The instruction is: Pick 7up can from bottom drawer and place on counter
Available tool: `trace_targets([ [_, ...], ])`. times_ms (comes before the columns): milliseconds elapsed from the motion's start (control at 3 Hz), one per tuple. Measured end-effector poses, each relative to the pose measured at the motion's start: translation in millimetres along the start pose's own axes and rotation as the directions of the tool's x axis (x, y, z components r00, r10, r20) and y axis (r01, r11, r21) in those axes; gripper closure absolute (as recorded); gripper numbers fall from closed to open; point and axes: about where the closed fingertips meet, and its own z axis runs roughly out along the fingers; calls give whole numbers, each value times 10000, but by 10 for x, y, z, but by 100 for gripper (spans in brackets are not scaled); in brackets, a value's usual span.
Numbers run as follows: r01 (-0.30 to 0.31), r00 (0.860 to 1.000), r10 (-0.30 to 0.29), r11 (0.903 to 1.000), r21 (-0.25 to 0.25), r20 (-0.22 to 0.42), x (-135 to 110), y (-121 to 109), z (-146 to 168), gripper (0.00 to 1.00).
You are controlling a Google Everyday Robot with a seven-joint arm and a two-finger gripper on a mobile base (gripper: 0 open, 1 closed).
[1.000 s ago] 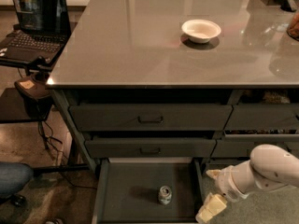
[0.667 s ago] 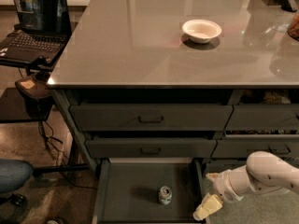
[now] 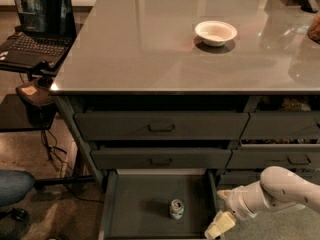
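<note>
Jaws spread, empty. Gripper [image 3: 216, 213] sat below counter [image 3: 150, 59] front edge, right of 7up can [image 3: 176, 209] in bottom drawer [image 3: 145, 204]. Approach step, likely; you needed leftward reach.

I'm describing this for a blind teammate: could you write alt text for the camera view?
A 7up can stands upright in the open bottom drawer, with the robot's gripper open at the drawer's right edge, clear of the can. A white bowl sits on the counter above.
</note>
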Motion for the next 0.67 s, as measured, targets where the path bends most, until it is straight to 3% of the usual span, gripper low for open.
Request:
trace_targets([
  [333,150,9992,-148,9999,-59,383,99,-219,317,0],
  [667,753,9926,-814,9947,697,899,-42,-476,776,0],
])
